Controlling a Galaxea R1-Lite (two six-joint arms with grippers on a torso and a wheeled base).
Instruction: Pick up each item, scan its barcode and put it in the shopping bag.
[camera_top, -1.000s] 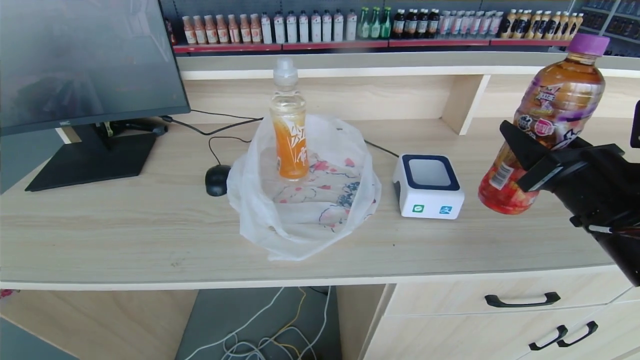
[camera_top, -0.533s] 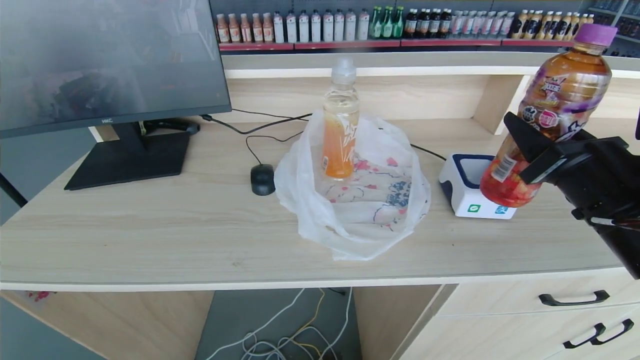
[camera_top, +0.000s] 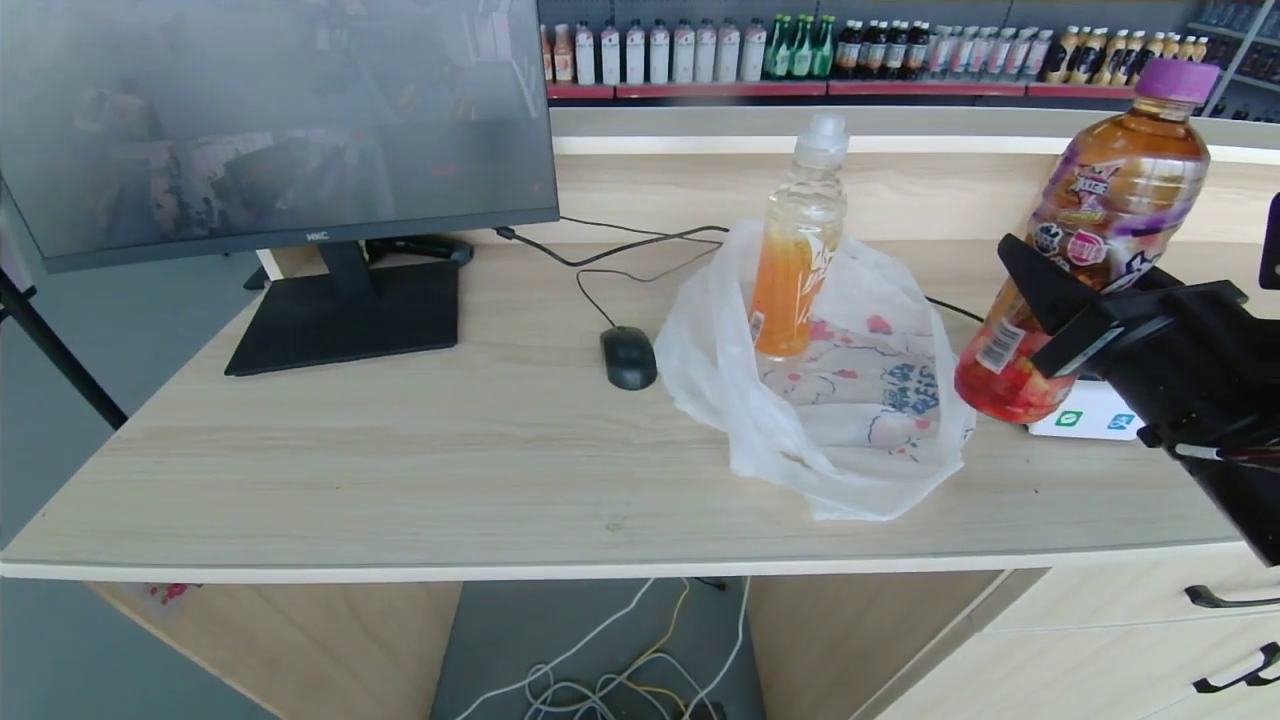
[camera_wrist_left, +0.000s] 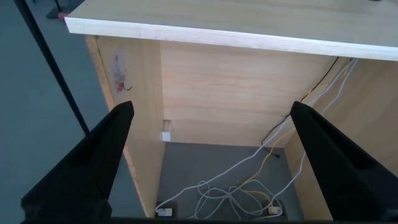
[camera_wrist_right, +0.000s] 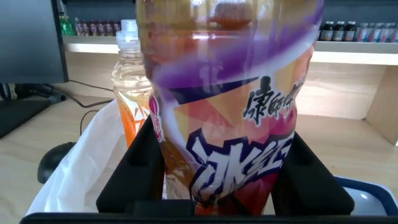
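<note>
My right gripper (camera_top: 1062, 300) is shut on a purple-capped tea bottle (camera_top: 1095, 230), held upright above the counter's right part. The bottle's base hangs in front of the white scanner (camera_top: 1090, 422) and hides most of it. In the right wrist view the tea bottle (camera_wrist_right: 230, 106) sits between the fingers (camera_wrist_right: 134, 177). A white shopping bag (camera_top: 850, 430) lies open just left of the bottle, with an orange drink bottle (camera_top: 797, 260) standing in it. My left gripper (camera_wrist_left: 208, 162) is open above counter level, facing the desk's underside.
A monitor (camera_top: 270, 120) stands at the counter's left, with a black mouse (camera_top: 628, 357) and cables between it and the bag. A raised ledge (camera_top: 700, 125) runs along the back. Drawers (camera_top: 1225, 600) lie under the right end, and loose wires (camera_top: 600, 680) on the floor.
The head camera has swung left, so everything on the counter slid right in the picture. The held tea bottle now overlaps the scanner and sits close to the bag.
</note>
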